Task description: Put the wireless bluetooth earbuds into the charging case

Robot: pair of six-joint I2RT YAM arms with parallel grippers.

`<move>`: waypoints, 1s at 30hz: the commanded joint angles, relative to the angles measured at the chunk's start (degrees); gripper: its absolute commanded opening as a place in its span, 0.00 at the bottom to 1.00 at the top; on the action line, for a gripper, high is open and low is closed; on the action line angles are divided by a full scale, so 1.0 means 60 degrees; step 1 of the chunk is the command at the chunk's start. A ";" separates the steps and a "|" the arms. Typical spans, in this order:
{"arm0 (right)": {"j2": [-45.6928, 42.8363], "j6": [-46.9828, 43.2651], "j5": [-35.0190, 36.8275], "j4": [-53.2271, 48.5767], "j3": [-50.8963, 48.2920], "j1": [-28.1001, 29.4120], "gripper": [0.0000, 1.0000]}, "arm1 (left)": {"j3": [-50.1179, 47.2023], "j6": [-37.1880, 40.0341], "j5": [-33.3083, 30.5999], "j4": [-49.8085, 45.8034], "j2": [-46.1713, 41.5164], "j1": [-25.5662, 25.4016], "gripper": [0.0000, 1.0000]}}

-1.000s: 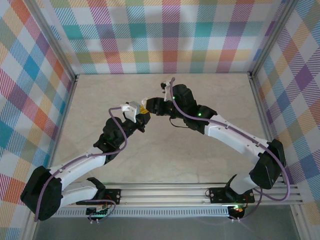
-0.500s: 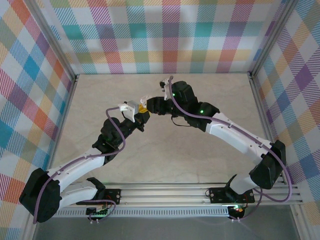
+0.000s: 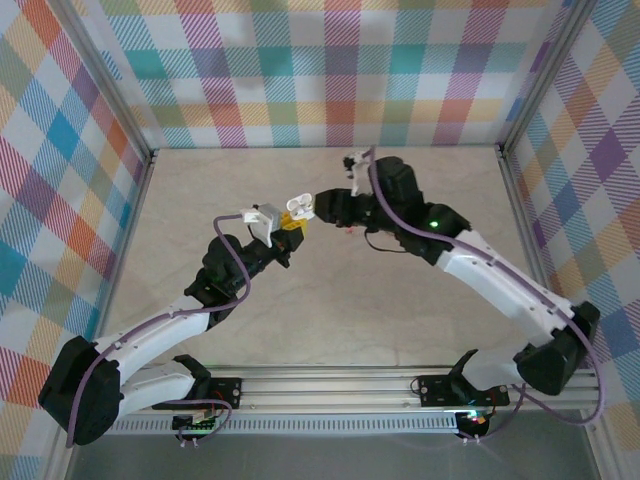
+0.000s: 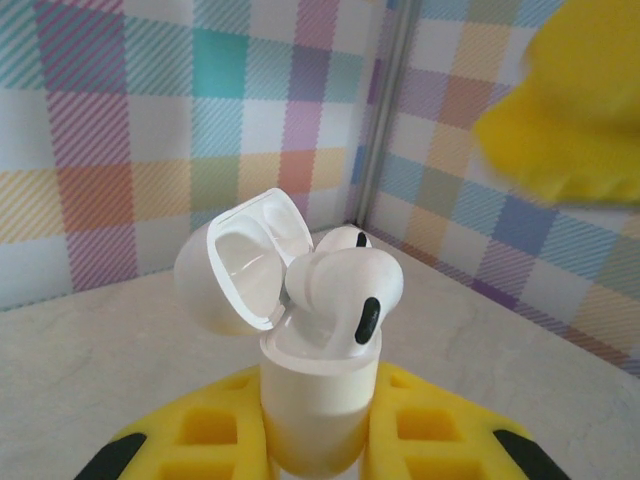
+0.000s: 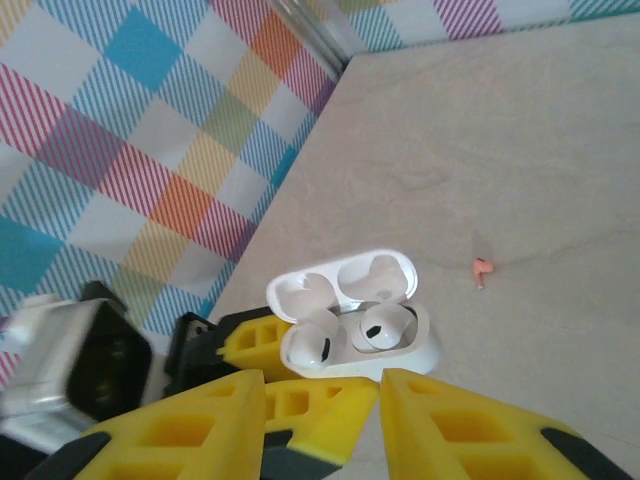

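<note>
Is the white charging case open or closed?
Open. The case has its lid swung back, and two white earbuds sit inside.

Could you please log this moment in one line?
left gripper: shut on charging case | case lid: open | white earbuds: in case | right gripper: open | pink earbud: on table

You're seeing glossy, smooth white plastic on the case [image 4: 318,400] and earbuds [image 4: 340,290]; the worktop [image 5: 500,130] looks matt, stone-patterned.

Bright even light, soft shadows, foreground blurred
</note>
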 commanded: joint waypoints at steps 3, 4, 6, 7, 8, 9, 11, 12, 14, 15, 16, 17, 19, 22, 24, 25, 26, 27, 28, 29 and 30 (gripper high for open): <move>-0.1022 -0.0841 -0.0338 -0.1281 0.0105 -0.0054 0.30 | 0.0330 0.0224 0.1411 -0.0181 -0.0034 -0.0103 0.00; -0.1090 -0.1132 -0.0544 -0.1416 0.0143 -0.0066 0.30 | 0.0437 0.0284 0.1772 -0.0316 0.0010 -0.0101 0.00; -0.1165 -0.1838 -0.1096 -0.1775 0.0252 -0.0059 0.35 | 0.0723 0.0425 0.2514 -0.0721 0.0113 -0.0088 0.00; -0.1161 -0.2326 -0.1236 -0.2168 0.0455 -0.0055 0.36 | 0.0927 0.0526 0.2925 -0.1016 0.0169 -0.0081 0.00; -0.1154 -0.2822 -0.1304 -0.2642 0.0672 -0.0055 0.36 | 0.1114 0.0619 0.3278 -0.1329 0.0209 -0.0072 0.00; -0.1168 -0.3238 -0.1281 -0.3017 0.0825 -0.0055 0.36 | 0.1260 0.0671 0.3519 -0.1556 0.0231 -0.0073 0.00; -0.1218 -0.3999 -0.1151 -0.3737 0.1138 -0.0058 0.35 | 0.1434 0.0703 0.3901 -0.1801 0.0233 -0.0076 0.00; -0.1240 -0.4244 -0.1131 -0.3954 0.1239 -0.0062 0.35 | 0.1475 0.0703 0.4011 -0.1812 0.0209 -0.0074 0.00; -0.1214 -0.4592 -0.1180 -0.4340 0.1389 -0.0066 0.38 | 0.1566 0.0690 0.4231 -0.1896 0.0151 -0.0075 0.00; -0.1166 -0.4713 -0.1223 -0.4478 0.1423 -0.0068 0.40 | 0.1606 0.0675 0.4319 -0.1948 0.0138 -0.0076 0.00; -0.1091 -0.4845 -0.1314 -0.4611 0.1465 -0.0069 0.41 | 0.1649 0.0653 0.4411 -0.2015 0.0130 -0.0083 0.00; -0.0993 -0.4946 -0.1409 -0.4692 0.1483 -0.0064 0.41 | 0.1682 0.0624 0.4479 -0.2087 0.0115 -0.0083 0.00; -0.0824 -0.5080 -0.1628 -0.4732 0.1494 -0.0067 0.41 | 0.1703 0.0583 0.4535 -0.2129 0.0086 -0.0085 0.00; -0.0617 -0.5122 -0.1838 -0.4623 0.1537 -0.0060 0.38 | 0.1660 0.0528 0.4535 -0.2129 -0.0018 -0.0082 0.00; -0.0488 -0.5100 -0.1989 -0.4570 0.1628 -0.0062 0.34 | 0.1646 0.0502 0.4535 -0.2129 -0.0070 -0.0071 0.00; -0.0428 -0.5060 -0.2023 -0.4556 0.1692 -0.0055 0.32 | 0.1643 0.0499 0.4535 -0.2129 -0.0064 -0.0084 0.00; -0.0368 -0.5020 -0.2063 -0.4568 0.1775 -0.0060 0.29 | 0.1652 0.0489 0.4535 -0.2117 -0.0059 -0.0074 0.00; -0.0314 -0.4990 -0.2135 -0.4558 0.1836 -0.0062 0.27 | 0.1647 0.0484 0.4535 -0.2115 -0.0049 -0.0078 0.00; -0.0277 -0.4959 -0.2197 -0.4556 0.1912 -0.0057 0.25 | 0.1670 0.0470 0.4528 -0.2115 -0.0027 -0.0077 0.00; -0.0240 -0.4939 -0.2275 -0.4541 0.1936 -0.0056 0.25 | 0.1682 0.0469 0.4521 -0.2115 0.0008 -0.0077 0.00; -0.0189 -0.4938 -0.2341 -0.4523 0.1977 -0.0056 0.25 | 0.1687 0.0463 0.4494 -0.2102 0.0046 -0.0074 0.00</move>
